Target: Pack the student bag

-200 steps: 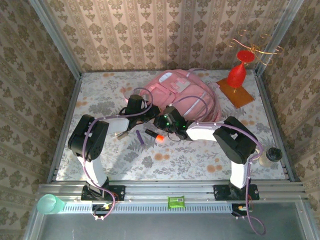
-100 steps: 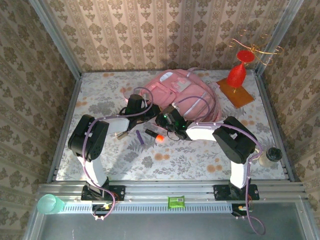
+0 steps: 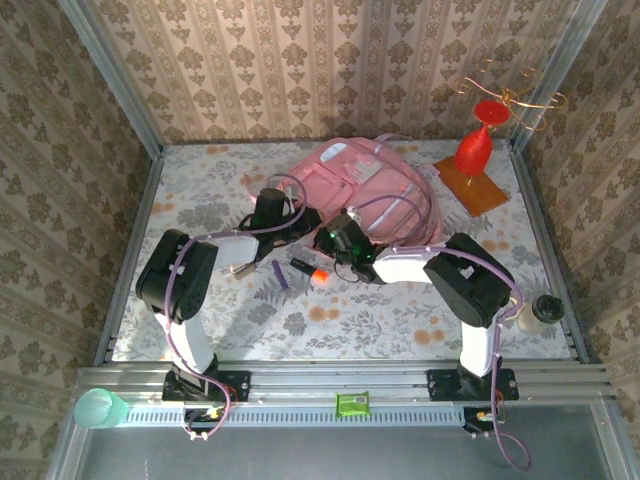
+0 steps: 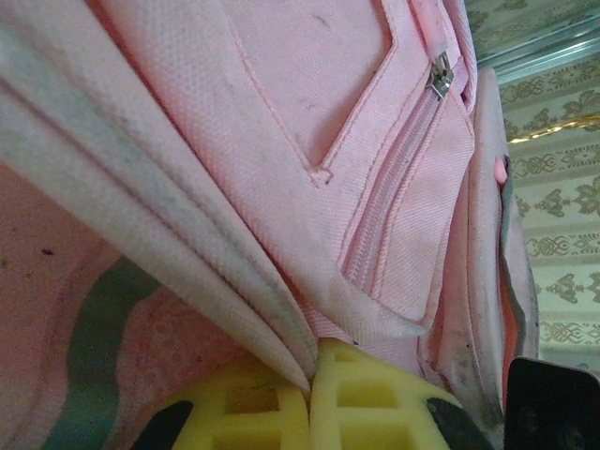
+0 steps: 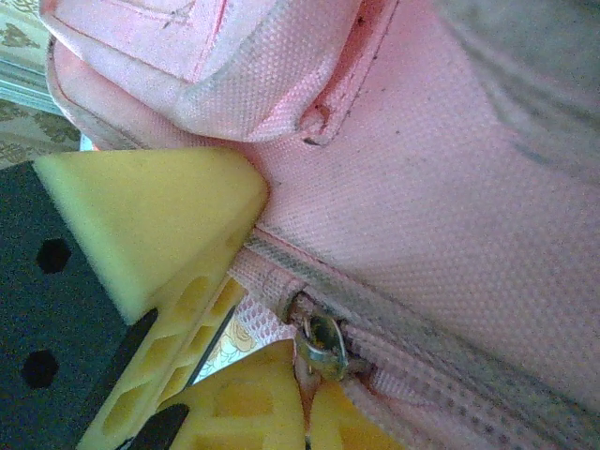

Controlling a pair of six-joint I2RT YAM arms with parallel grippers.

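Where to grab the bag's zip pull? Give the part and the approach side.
Pinch the flat metal tab of the zip pull, which sticks out from the track on the bag. Come at its free end, a finger on each flat face, as the right gripper seems to have it.

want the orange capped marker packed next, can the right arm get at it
Probably yes: the marker lies bare on the table beside that arm, though its jaws grip the bag.

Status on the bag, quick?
Left gripper shut on bag fabric. Right gripper shut on zip pull. Pens loose beside bag, nothing blocking.
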